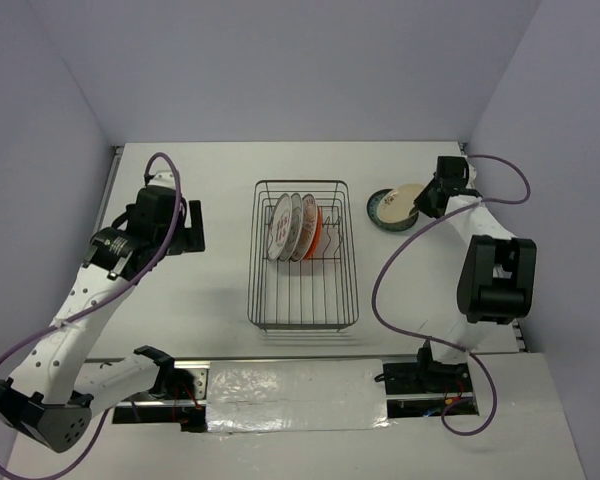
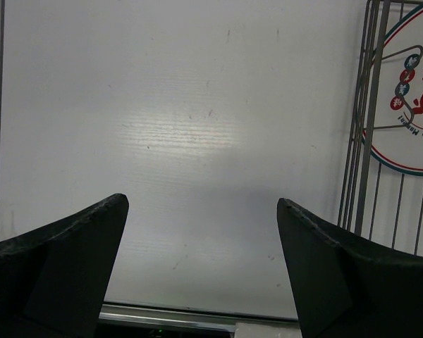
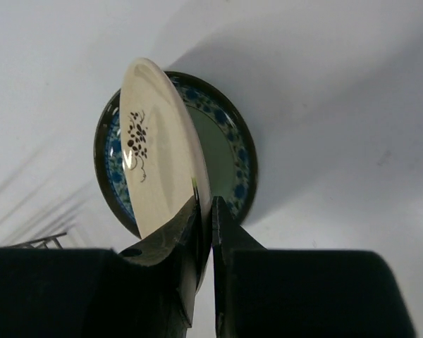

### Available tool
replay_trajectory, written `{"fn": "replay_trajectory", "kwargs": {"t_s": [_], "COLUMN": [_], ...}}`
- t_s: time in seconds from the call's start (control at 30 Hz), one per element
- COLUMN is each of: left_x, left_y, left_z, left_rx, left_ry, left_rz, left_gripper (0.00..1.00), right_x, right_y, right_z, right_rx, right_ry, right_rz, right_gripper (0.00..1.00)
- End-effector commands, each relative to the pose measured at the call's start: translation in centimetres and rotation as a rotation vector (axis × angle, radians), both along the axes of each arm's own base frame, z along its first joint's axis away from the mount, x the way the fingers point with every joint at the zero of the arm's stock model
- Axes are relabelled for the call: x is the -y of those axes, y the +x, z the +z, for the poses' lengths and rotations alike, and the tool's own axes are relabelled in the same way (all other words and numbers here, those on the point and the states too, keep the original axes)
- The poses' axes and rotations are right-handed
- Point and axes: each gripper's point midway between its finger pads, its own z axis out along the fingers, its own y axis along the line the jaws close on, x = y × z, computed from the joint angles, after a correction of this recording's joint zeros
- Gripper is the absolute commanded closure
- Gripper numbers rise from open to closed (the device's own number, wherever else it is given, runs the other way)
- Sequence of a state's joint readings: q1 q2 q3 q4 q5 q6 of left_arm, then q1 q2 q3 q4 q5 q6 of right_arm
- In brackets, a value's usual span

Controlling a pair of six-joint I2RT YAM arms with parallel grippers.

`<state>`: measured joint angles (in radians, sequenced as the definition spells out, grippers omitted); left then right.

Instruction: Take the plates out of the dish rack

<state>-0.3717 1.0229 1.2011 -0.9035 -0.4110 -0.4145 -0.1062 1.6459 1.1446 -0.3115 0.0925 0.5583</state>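
Right gripper [image 3: 206,201] is pinching a cream plate [image 3: 151,148] over the teal plate [image 3: 233,137]; four plates [image 1: 295,228] are standing in the dish rack [image 1: 302,300]; left gripper [image 2: 201,204] spread.

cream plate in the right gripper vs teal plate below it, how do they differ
The cream plate is pale with a dark flower sprig; the teal plate has a dark rim and blue floral band. The cream plate is tilted on edge, pinched in the right gripper; the teal plate lies flat on the table. Both are round.

White arms [image 1: 80,298] w/ blk joints [image 1: 495,278], purple cables [image 1: 376,288]
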Motion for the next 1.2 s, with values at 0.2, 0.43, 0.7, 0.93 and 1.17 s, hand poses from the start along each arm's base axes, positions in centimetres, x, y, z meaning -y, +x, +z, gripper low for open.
{"fn": "replay_trajectory", "kwargs": {"t_s": [0.2,0.43,0.7,0.93,1.17], "left_x": [0.4,0.6,0.9,0.8,0.3], "left_y": [0.3,1.6,2.1,1.7,1.1], "left_z": [0.0,1.3,0.8,-0.1,-0.5], "left_rx": [0.009,0.023,0.017,-0.002,0.007], "left_ry": [0.005,0.009,0.0,-0.002,0.014], "left_rz": [-0.045,-0.03,-0.019,-0.018,-0.018], "left_gripper": [0.01,0.0,0.0,0.0,0.01], "right_x": [-1.5,-7.5,-20.4,-23.2,-26.4], "right_y": [3.6,-3.4,-6.6,-6.8,-7.5], "right_z": [-1.6,5.0,11.3,10.2,7.2], "right_rx": [-0.04,-0.176,-0.005,-0.006,-0.027], "right_ry": [0.052,-0.299,-0.304,-0.265,-0.14], "right_rz": [0.018,0.089,0.453,0.499,0.624], "right_gripper": [0.24,0.0,0.44,0.61,0.59]}}
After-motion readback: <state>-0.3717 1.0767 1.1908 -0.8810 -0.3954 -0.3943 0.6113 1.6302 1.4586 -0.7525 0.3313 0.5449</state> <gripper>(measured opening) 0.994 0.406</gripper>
